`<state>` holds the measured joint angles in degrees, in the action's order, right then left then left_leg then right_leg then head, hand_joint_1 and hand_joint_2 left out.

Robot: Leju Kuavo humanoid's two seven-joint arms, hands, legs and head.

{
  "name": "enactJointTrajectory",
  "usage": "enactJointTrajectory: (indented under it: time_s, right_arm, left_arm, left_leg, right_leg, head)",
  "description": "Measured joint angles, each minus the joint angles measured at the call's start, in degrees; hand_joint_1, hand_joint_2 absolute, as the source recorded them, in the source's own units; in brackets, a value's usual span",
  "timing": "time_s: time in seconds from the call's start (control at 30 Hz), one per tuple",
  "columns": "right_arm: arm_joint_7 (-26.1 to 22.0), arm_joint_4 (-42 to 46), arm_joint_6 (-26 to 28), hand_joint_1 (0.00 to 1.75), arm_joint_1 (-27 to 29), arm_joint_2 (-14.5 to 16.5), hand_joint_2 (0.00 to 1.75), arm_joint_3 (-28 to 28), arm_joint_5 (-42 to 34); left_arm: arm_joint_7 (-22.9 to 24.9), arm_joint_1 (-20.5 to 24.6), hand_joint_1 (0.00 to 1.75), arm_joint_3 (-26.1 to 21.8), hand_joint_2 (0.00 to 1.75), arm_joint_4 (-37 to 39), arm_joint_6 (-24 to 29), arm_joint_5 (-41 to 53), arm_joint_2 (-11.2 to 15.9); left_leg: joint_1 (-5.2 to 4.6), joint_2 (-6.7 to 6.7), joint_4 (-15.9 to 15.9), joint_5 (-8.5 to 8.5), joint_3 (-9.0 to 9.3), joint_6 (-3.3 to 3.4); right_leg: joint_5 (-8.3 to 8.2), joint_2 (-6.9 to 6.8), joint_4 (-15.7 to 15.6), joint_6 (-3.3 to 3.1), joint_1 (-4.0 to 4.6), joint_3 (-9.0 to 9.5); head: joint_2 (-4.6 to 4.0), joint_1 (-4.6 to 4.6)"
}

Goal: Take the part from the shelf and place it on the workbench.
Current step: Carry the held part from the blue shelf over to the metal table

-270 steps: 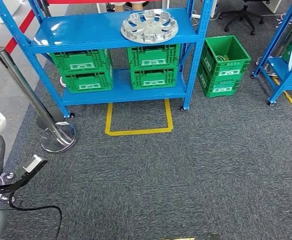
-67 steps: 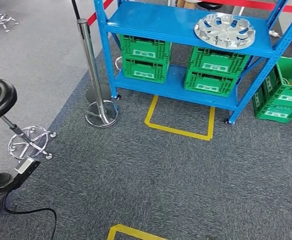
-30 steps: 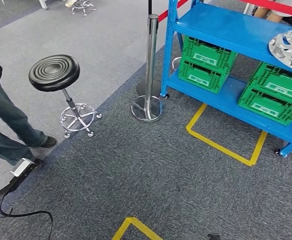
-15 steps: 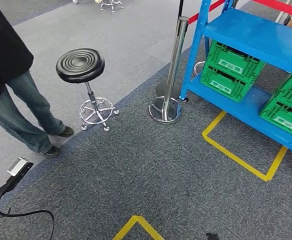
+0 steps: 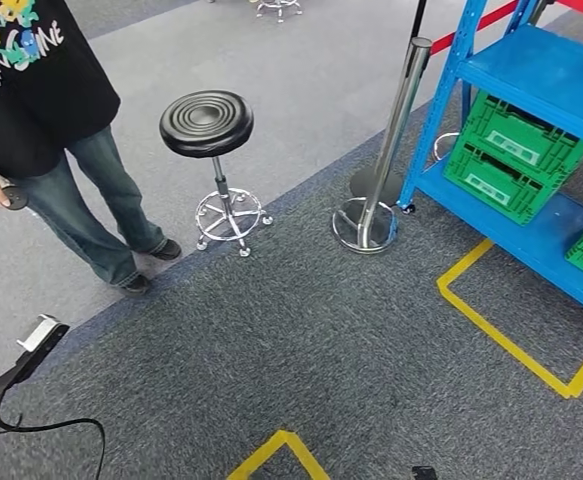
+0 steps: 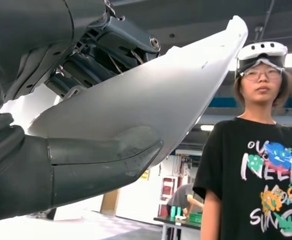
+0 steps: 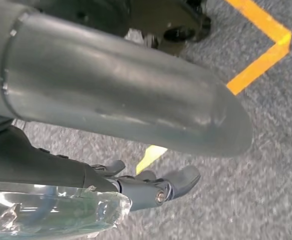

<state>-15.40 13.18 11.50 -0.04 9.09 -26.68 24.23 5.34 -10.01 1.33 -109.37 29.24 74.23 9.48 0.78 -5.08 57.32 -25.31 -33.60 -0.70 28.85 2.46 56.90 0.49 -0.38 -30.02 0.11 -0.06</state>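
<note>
At your two o'clock, green crates (image 5: 516, 153) fill the blue shelf (image 5: 552, 230); both hands' (image 7: 110, 107) grips are unreadable.

Open carpet (image 5: 333, 340) ahead; stool (image 5: 206, 124), person (image 5: 54, 130) and post (image 5: 394, 130) (perhaps roped) crowd the shelf (image 5: 544, 80) approach.

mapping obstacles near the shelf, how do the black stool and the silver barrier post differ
The black stool has a wide round ribbed seat on a thin stem with a chrome star base on small feet. The silver barrier post is one tall bare pole on a flat round disc base, beside the blue shelf. The stool stands nearer the person. Both stand on carpet.
</note>
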Motion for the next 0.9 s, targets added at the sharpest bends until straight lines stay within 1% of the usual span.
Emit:
enactJointTrajectory:
  time_s: [0.03,0.07,0.1,0.13,0.17,0.2,0.23,0.27,0.3,0.33,0.37,0.4,0.43,0.5,0.53,0.57,0.6,0.63,0.67,0.7,0.73,0.77,0.8,0.83,0.87,0.9]
  right_arm:
    - [0.0,0.0,0.0,0.0,0.0,0.0,0.0,0.0,0.0]
    - [0.0,0.0,0.0,0.0,0.0,0.0,0.0,0.0,0.0]
    - [0.0,0.0,0.0,0.0,0.0,0.0,0.0,0.0,0.0]
    - [0.0,0.0,0.0,0.0,0.1,0.0,0.0,0.0,0.0]
    - [0.0,0.0,0.0,0.0,0.2,0.0,0.0,0.0,0.0]
    - [0.0,0.0,0.0,0.0,0.2,0.0,0.0,0.0,0.1]
    - [0.1,0.0,0.0,0.0,0.2,0.0,0.0,0.0,0.1]
    - [0.1,0.0,0.0,0.0,0.2,0.0,0.0,0.0,0.1]
    - [0.1,0.0,0.0,0.0,0.2,0.0,0.0,0.0,0.1]
    - [0.1,0.0,0.1,0.0,0.1,0.0,0.0,0.0,0.2]
    - [0.1,0.0,0.1,0.0,0.1,0.1,0.0,0.0,0.2]
    - [0.1,0.0,0.1,0.0,0.1,0.1,0.0,0.0,0.2]
    - [0.1,0.0,0.1,0.0,0.1,0.1,0.0,0.0,0.2]
    - [0.1,0.0,0.2,0.0,0.0,0.1,0.0,0.0,0.3]
    - [0.1,0.0,0.2,0.0,0.0,0.1,0.0,0.0,0.3]
    - [0.1,0.0,0.2,0.0,-0.1,0.1,0.0,0.0,0.3]
    - [0.1,0.0,0.2,0.0,-0.1,0.1,0.0,0.0,0.3]
    - [0.1,0.0,0.2,0.0,-0.1,0.1,0.0,0.0,0.3]
    - [0.1,0.0,0.2,0.0,0.0,0.1,0.0,0.0,0.3]
    - [0.1,0.0,0.2,0.0,0.1,0.1,0.0,0.0,0.2]
    - [0.1,0.0,0.2,0.0,0.1,0.1,0.0,0.0,0.2]
    - [0.1,0.0,0.2,0.0,0.1,0.1,0.0,0.0,0.2]
    - [0.1,0.0,0.2,0.0,0.1,0.1,0.0,0.0,0.2]
    - [0.1,0.0,0.2,0.0,0.1,0.1,0.0,0.0,0.2]
    - [0.1,0.0,0.2,0.0,0.1,0.1,0.0,0.0,0.2]
    - [0.1,0.0,0.2,0.0,0.1,0.1,0.0,0.0,0.3]
  left_arm:
    - [0.0,0.0,1.75,0.0,1.75,0.0,0.0,0.0,0.0]
    - [0.0,0.0,1.75,0.0,1.75,0.0,0.0,0.0,0.1]
    - [0.0,0.0,1.75,0.0,1.75,0.0,0.0,0.0,0.1]
    - [0.0,0.0,1.75,0.0,1.75,0.0,0.0,0.0,0.1]
    - [0.0,-0.1,1.75,-0.1,1.75,0.0,0.0,0.0,0.2]
    - [0.0,-0.3,1.75,-0.1,1.75,0.0,0.0,0.0,0.1]
    - [0.0,-0.4,1.75,-0.1,1.75,0.0,0.0,0.0,0.1]
    - [0.0,-0.5,1.75,-0.1,1.75,0.0,0.0,0.0,0.1]
    - [0.0,-0.7,1.75,-0.1,1.75,0.0,0.1,0.0,0.1]
    - [0.0,-0.7,1.75,-0.2,1.75,0.0,0.1,0.0,0.2]
    - [0.0,-0.7,1.75,-0.2,1.75,0.0,0.1,0.0,0.2]
    - [0.0,-0.8,1.75,-0.2,1.75,0.0,0.1,0.0,0.1]
    - [0.0,-0.9,1.75,-0.3,1.75,-0.1,0.2,0.0,0.1]
    - [0.0,-1.1,1.75,-0.4,1.75,-0.1,0.2,0.0,0.1]
    - [0.0,-1.1,1.75,-0.5,1.75,-0.2,0.2,0.0,0.1]
    - [0.0,-1.0,1.75,-0.5,1.75,-0.2,0.2,0.0,0.0]
    - [0.0,-1.0,1.75,-0.5,1.75,-0.2,0.2,0.0,0.0]
    - [0.0,-0.9,1.75,-0.5,1.75,-0.3,0.2,0.0,-0.1]
    - [0.0,-0.9,1.75,-0.5,1.75,-0.3,0.2,0.0,-0.1]
    - [0.0,-1.0,1.75,-0.5,1.75,-0.3,0.2,0.0,-0.2]
    - [0.0,-1.0,1.75,-0.5,1.75,-0.2,0.2,0.0,-0.3]
    - [0.0,-1.0,1.75,-0.5,1.75,-0.2,0.2,0.0,-0.3]
    - [0.0,-1.0,1.75,-0.5,1.75,-0.2,0.2,0.0,-0.3]
    - [0.0,-1.0,1.75,-0.5,1.75,-0.2,0.2,0.0,-0.3]
    - [0.0,-1.0,1.75,-0.5,1.75,-0.2,0.3,0.0,-0.4]
    - [0.0,-1.0,1.75,-0.6,1.75,-0.2,0.3,0.0,-0.4]
  left_leg:
    - [0.01,0.71,0.7,-0.57,-0.33,-0.25]
    - [-0.01,1.74,2.3,-1.69,-1.05,-0.48]
    - [0.0,3.0,5.3,-3.43,-2.38,-0.67]
    - [0.0,3.87,9.2,-5.36,-4.18,-0.86]
    - [0.04,4.27,12.9,-6.91,-5.95,-1.02]
    - [0.08,4.48,15.6,-7.64,-7.18,-1.1]
    - [0.1,4.6,16.1,-7.19,-7.35,-1.09]
    - [0.1,4.77,14.3,-5.76,-6.39,-0.99]
    - [0.04,5.29,10.7,-3.74,-4.45,-0.8]
    - [-0.13,6.29,6.8,-2.16,-2.28,-0.58]
    - [-0.36,7.17,3.4,-1.2,-0.52,-0.29]
    - [-0.58,7.87,1.3,-0.85,0.53,0.02]
    - [-0.78,8.08,0.5,-1.04,0.81,0.3]
    - [-0.78,7.15,0.2,-0.95,0.67,0.97]
    - [-0.68,6.66,0.0,-0.85,0.68,1.31]
    - [-0.56,6.2,-0.1,-0.72,0.7,1.67]
    - [-0.44,5.77,-0.2,-0.61,0.71,1.97]
    - [-0.44,5.33,-0.2,-0.59,0.64,2.15]
    - [-0.46,4.83,-0.2,-0.56,0.58,2.27]
    - [-0.48,4.28,-0.2,-0.54,0.55,2.3]
    - [-0.5,3.7,-0.2,-0.53,0.57,2.3]
    - [-0.51,3.12,-0.2,-0.53,0.63,2.3]
    - [-0.51,2.55,-0.2,-0.55,0.74,2.27]
    - [-0.49,2.01,-0.2,-0.56,0.8,2.2]
    - [-0.56,1.48,-0.1,-0.59,0.77,2.03]
    - [-0.54,0.97,0.0,-0.53,0.6,1.75]
  right_leg:
    - [-0.16,-0.51,-0.2,-0.36,-0.05,0.09]
    - [-0.29,-1.06,-0.4,-0.72,-0.11,0.18]
    - [-0.32,-1.67,-0.5,-1.0,-0.1,0.23]
    - [-0.29,-2.23,-0.5,-1.18,-0.02,0.21]
    - [-0.25,-2.85,-0.5,-1.26,0.06,0.17]
    - [-0.21,-3.48,-0.5,-1.31,0.15,0.15]
    - [-0.16,-4.07,-0.4,-1.33,0.24,0.15]
    - [-0.1,-4.63,-0.4,-1.32,0.31,0.22]
    - [0.0,-5.16,-0.4,-1.27,0.38,0.36]
    - [0.13,-5.62,-0.4,-1.13,0.51,0.51]
    - [0.31,-6.03,-0.3,-0.89,0.69,0.59]
    - [0.45,-6.47,-0.3,-0.63,0.86,0.62]
    - [0.57,-6.92,-0.2,-0.39,0.99,0.6]
    - [0.89,-7.73,-0.1,0.13,0.96,0.52]
    - [1.48,-7.29,0.5,0.4,0.88,0.29]
    - [2.54,-6.35,2.0,0.65,0.77,-0.36]
    - [4.16,-5.04,4.8,0.87,0.65,-1.66]
    - [6.07,-3.76,8.7,1.0,0.58,-3.43]
    - [7.69,-3.05,12.8,1.09,0.52,-5.46]
    - [8.56,-2.71,15.9,1.14,0.49,-7.13]
    - [8.26,-2.58,17.0,1.15,0.48,-7.92]
    - [6.78,-2.48,15.7,1.09,0.47,-7.58]
    - [4.49,-2.12,12.4,0.94,0.43,-6.2]
    - [2.28,-1.06,8.2,0.75,0.36,-4.42]
    - [0.73,0.09,4.4,0.56,0.22,-2.73]
    - [-0.07,1.04,1.8,0.42,0.18,-1.46]
  head:
    - [0.0,-0.09]
    - [0.0,-0.23]
    - [0.0,-0.35]
    - [0.0,-0.49]
    - [0.0,-0.51]
    - [0.0,-0.5]
    - [0.0,-0.51]
    - [0.0,-0.5]
    - [0.0,-0.5]
    - [0.0,-0.5]
    - [0.0,-0.49]
    - [0.0,-0.45]
    - [0.0,-0.45]
    - [0.0,-0.43]
    - [0.0,-0.38]
    - [0.0,-0.26]
    - [0.0,-0.15]
    - [0.0,0.0]
    - [0.0,0.04]
    - [0.0,0.06]
    - [0.0,0.07]
    - [0.0,0.06]
    - [0.0,0.08]
    - [0.0,0.08]
    - [0.0,0.05]
    - [0.0,0.04]
